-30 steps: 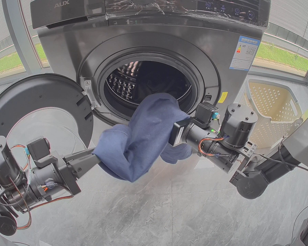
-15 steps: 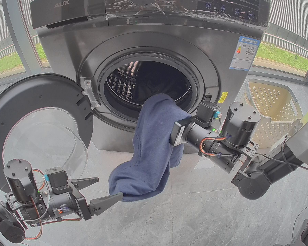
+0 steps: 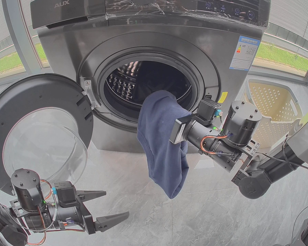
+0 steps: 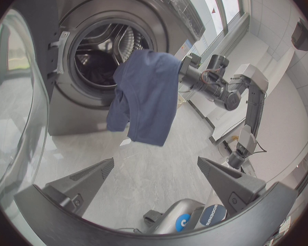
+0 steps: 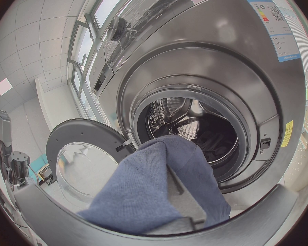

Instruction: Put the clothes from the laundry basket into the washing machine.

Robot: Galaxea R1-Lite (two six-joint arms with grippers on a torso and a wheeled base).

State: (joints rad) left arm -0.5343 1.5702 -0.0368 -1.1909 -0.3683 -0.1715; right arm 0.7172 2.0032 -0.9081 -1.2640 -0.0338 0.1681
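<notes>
A dark blue garment (image 3: 162, 144) hangs in front of the washing machine's open drum (image 3: 126, 82), just below its rim. Its upper part covers my right gripper (image 3: 171, 127), which is shut on it. The rest dangles above the floor. In the right wrist view the cloth (image 5: 143, 185) wraps over a grey finger (image 5: 183, 197). My left gripper (image 3: 115, 204) is open, holds nothing, and sits low at the front left, well clear of the garment (image 4: 147, 96). Dark clothes (image 5: 212, 142) lie inside the drum.
The round door (image 3: 37, 99) stands swung open to the left of the drum. A cream laundry basket (image 3: 273, 110) stands to the right of the machine, behind my right arm. Grey floor (image 3: 181, 209) spreads below the garment.
My left gripper has let go of the garment, opened and dropped low to the front left. The garment's freed end fell and now hangs straight down from my right gripper.
</notes>
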